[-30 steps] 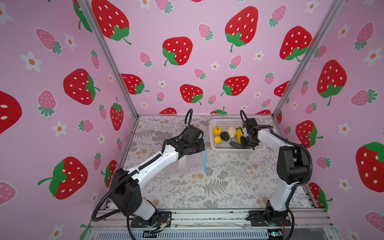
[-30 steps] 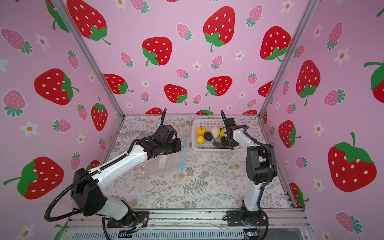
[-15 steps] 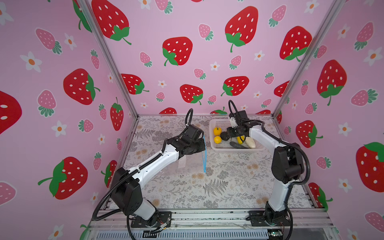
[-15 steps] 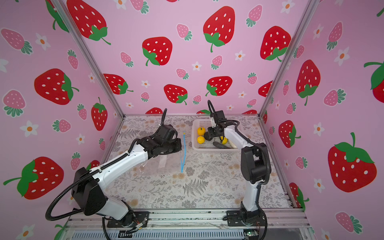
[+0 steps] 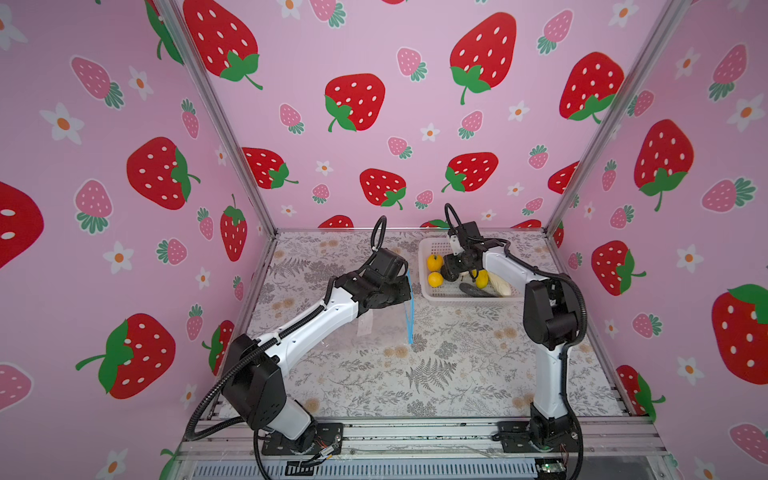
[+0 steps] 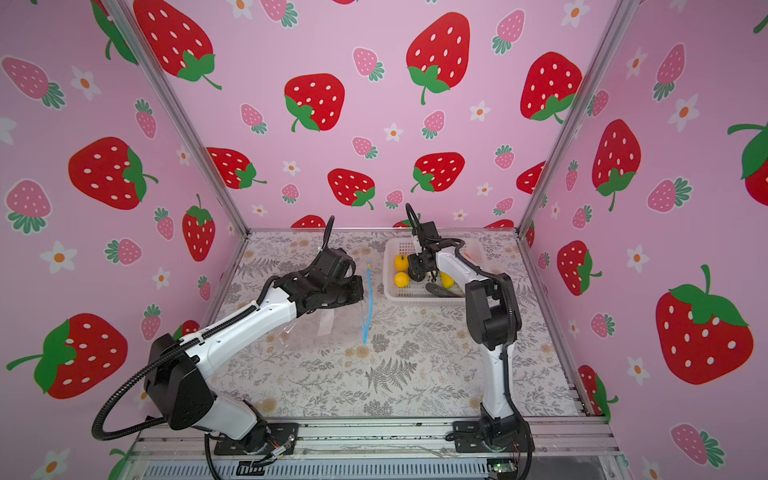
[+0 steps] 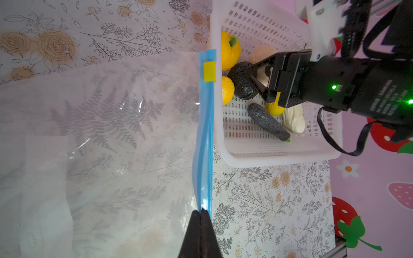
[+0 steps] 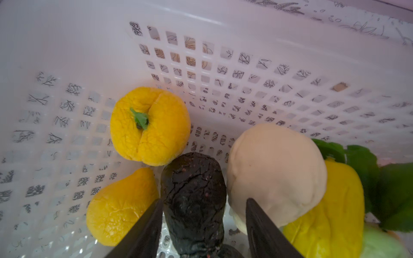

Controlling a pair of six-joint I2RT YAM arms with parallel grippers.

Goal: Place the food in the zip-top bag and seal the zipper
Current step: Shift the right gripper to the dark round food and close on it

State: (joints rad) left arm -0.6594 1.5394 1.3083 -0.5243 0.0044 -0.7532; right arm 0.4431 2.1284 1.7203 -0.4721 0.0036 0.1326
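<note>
Food (image 5: pixel 435 262): every piece seen lies in the white perforated basket (image 5: pixel 449 300), none bagged.
Zip-top bag (image 7: pixel 100 134): held up by the left tool, mouth edge just beside the basket, so transfers are short.
Zipper (image 7: pixel 204 134): left tool (image 7: pixel 201 211) clamped on it, tips together, probably to keep the mouth up.
Right tool (image 8: pixel 203 199): jaws apart astride the dark grey-black piece (image 8: pixel 194 189), unclamped.
Hidden: whether the mouth is open; green leafy pieces (image 8: pixel 362 169) cut off.

The right gripper (image 5: pixel 452 272) is no longer at the right side of the basket (image 5: pixel 465 300). It now hangs over the left part, jaws wider apart than a second ago, one on each side of the dark fruit (image 8: pixel 194 185). The long cream piece (image 5: pixel 498 284), hidden before, now shows at the right.
</note>
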